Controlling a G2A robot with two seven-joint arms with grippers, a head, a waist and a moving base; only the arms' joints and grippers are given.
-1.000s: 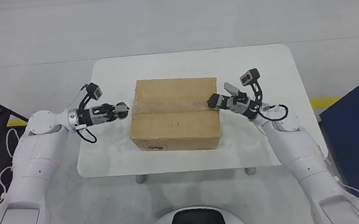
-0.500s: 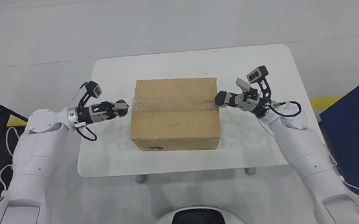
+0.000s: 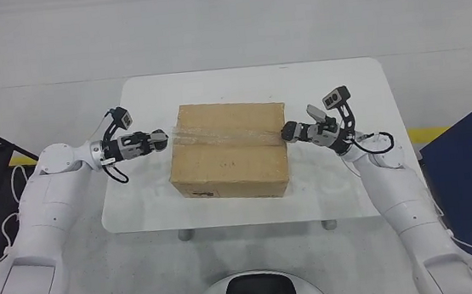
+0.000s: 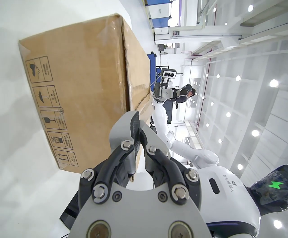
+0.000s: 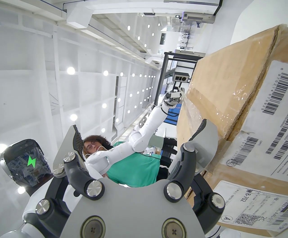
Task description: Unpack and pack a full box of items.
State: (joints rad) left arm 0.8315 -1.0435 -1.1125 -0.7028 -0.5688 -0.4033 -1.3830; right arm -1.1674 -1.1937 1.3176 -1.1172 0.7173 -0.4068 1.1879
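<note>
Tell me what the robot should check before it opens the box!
1. Box flat on the table, away from the edges: ok.
2. Tape runs along the top seam and the flaps are closed: not ok for unpacking yet.
3. Left gripper at the seam's left end, shut: ok.
4. Right gripper at the seam's right end, open: ok.
5. Left gripper pinching the tape end: cannot tell.
6. What is inside: cannot tell.
</note>
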